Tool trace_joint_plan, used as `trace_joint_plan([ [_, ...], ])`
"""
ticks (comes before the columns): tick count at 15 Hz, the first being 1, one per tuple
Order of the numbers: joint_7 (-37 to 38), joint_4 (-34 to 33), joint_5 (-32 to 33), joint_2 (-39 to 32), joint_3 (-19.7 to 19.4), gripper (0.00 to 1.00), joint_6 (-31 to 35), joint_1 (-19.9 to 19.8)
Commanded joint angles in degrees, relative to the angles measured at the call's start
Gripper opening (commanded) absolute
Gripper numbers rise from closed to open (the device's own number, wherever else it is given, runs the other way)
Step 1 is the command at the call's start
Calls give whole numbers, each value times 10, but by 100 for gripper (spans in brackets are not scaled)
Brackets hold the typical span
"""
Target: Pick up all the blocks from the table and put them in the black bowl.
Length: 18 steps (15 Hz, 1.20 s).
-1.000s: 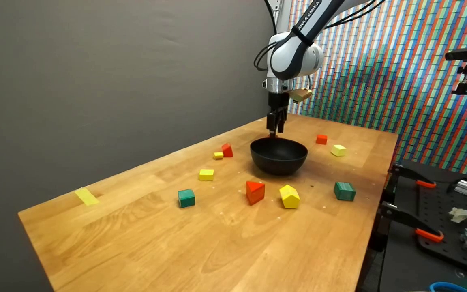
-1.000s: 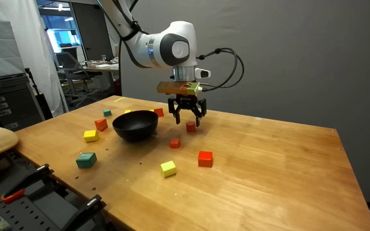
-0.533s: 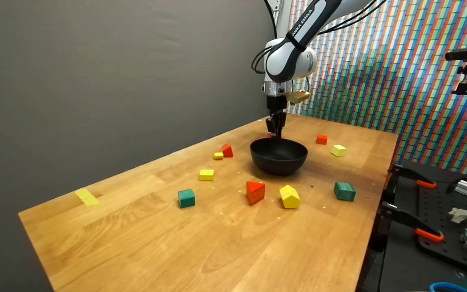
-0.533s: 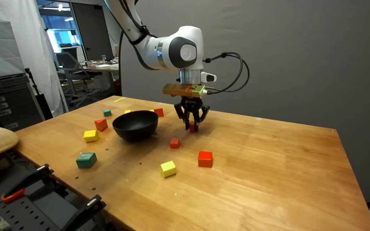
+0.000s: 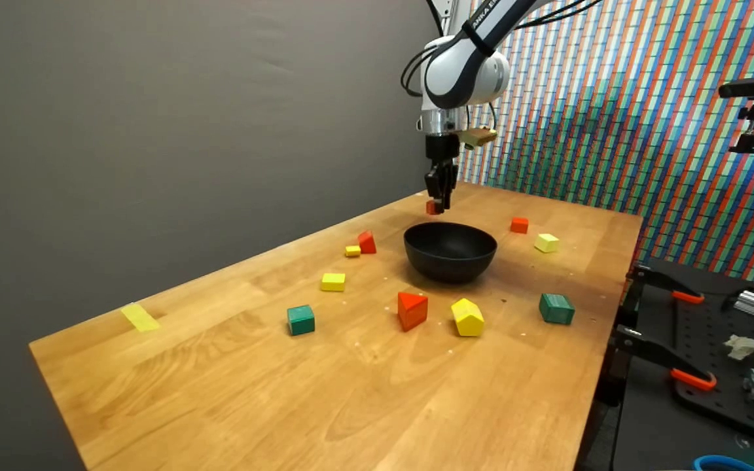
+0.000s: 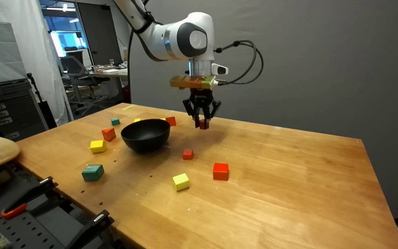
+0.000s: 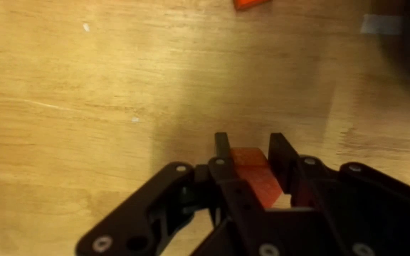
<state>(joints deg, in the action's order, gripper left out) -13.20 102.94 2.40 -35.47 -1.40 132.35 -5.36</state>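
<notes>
Red block (image 7: 255,176) is your current pick: jaws drawn in against it from both sides, open no wider than the block, load hanging clear of the surface (image 6: 288,193). Black bowl (image 6: 145,142) stands apart from it, between eight and nine o'clock of the jaws in an exterior view, roughly two o'clock in the wrist view. No block shows inside, though its bottom is partly hidden; the small red block (image 6: 188,154) at seven o'clock from the jaws and several more lie on the surface, so you are probably early in the task. Grip looks off-centre: in an exterior view the block (image 5: 430,207) juts out toward nine o'clock of the jaws; travel smoothly lest it pivot. Cannot tell whether its underside clears the rim, so gain height before you cross. Centre the block, not the jaws, over the bowl, lower it inside, then part the jaws gently so it does not bounce out.
</notes>
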Motion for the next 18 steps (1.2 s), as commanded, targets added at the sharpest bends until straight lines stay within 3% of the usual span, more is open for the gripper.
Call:
trace_joint_plan([
  [1,3,66,24,118,7,20,-110,25],
  [4,-36,118,-18,197,38,20,-235,25],
  [6,-61,142,-59,223,55,21,-277,25],
  [11,-83,167,-112,201,70,18,-203,43],
  [12,-75,168,-101,189,70,11,-179,49],
  [14,-67,168,-86,165,70,15,-144,57],
  [15,-68,168,-86,157,71,32,-132,58],
  [18,-54,164,-92,156,75,47,-100,64],
])
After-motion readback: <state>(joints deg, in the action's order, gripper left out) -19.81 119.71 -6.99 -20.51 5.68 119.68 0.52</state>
